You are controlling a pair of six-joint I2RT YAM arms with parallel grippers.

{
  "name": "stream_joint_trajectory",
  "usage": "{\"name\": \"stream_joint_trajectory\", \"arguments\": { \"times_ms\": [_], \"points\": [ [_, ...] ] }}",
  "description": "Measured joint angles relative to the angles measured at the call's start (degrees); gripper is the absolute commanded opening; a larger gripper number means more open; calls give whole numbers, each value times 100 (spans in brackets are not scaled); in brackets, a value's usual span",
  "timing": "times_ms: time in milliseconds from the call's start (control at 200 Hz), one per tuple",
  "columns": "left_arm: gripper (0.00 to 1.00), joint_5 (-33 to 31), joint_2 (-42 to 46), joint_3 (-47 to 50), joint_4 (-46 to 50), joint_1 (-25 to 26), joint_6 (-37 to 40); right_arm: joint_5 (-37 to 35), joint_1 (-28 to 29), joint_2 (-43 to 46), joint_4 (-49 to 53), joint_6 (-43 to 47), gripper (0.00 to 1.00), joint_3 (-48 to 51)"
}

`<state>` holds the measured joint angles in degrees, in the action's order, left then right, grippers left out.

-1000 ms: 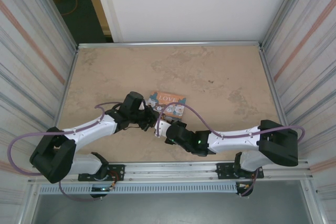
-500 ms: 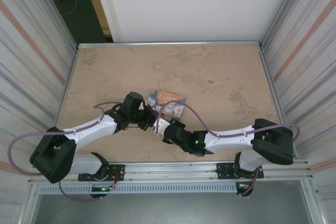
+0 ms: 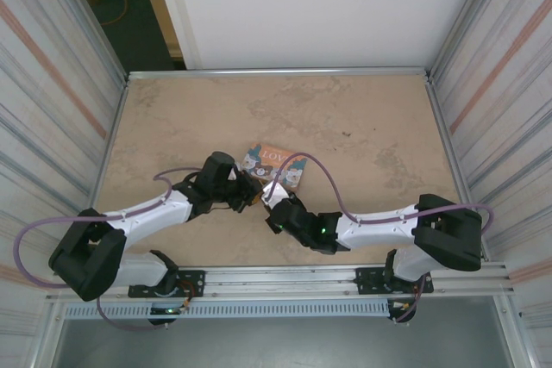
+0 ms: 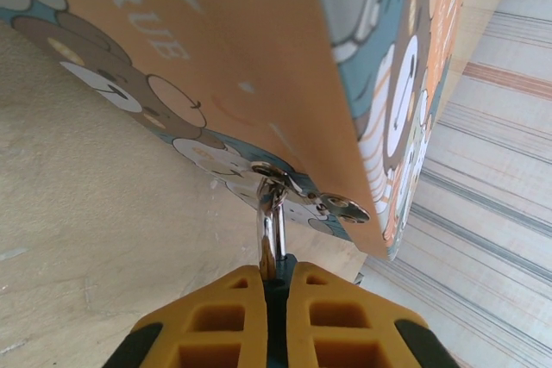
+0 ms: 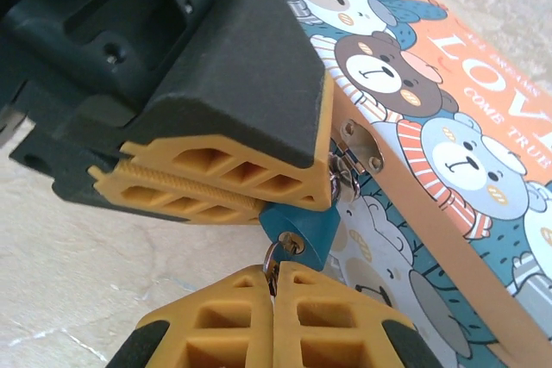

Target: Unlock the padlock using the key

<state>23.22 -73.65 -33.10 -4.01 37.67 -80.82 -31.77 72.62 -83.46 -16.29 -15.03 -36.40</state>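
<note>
Right wrist view looks along the front of the orange cartoon box (image 5: 457,127), where the padlock (image 5: 304,228), a small blue-teal body, hangs from the metal hasp (image 5: 354,151) on the box's near edge. The left gripper (image 5: 321,204) comes in from the upper left and its 2 yellow fingers are pressed together on the padlock, whose lower corner sticks out past their tips. Just below, the right gripper (image 5: 276,280) has its jaws fully closed, pinching a small silvery piece, the key (image 5: 272,256), right against the underside of the padlock. How far the key sits in the lock cannot be told from here, as its blade is hidden. From the left wrist camera, the silvery shackle (image 4: 272,230) rises out of the narrow slit between that gripper's pads (image 4: 224,316) and passes through the hasp, with a dark teal strip of the lock body showing between them. The box stands tilted in this view, its orange face above and the bear pattern along its side. From the top external camera, both arms bend inward and their grippers meet nearly tip to tip at the near edge of the box, which lies close to the middle of the tan table (image 3: 362,118).
</note>
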Motion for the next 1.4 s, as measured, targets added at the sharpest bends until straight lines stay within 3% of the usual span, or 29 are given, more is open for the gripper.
{"name": "stream_joint_trajectory", "arguments": {
  "times_ms": [271, 336, 521, 772, 1022, 1398],
  "points": [
    [0, -254, -107, 70, -138, 79, -50, -140, 17, -254, -177, -758, 0, 11],
    [10, -293, -118, 98, -181, 101, -48, -144, 22, -280, -238, -898, 0, 42],
    [25, -271, -129, 98, -186, 197, -7, -208, 63, -354, -538, -1338, 0, 116],
    [38, -94, -129, 114, -111, 271, 107, -573, 52, -387, -776, -2090, 0, 400],
    [45, -37, 256, 125, 481, -138, 455, -717, 37, -264, -789, -2879, 0, 588],
    [46, -249, 1235, 48, 1480, -654, 1191, 612, -730, 179, -861, -4376, 0, 1034]
  ]
}}
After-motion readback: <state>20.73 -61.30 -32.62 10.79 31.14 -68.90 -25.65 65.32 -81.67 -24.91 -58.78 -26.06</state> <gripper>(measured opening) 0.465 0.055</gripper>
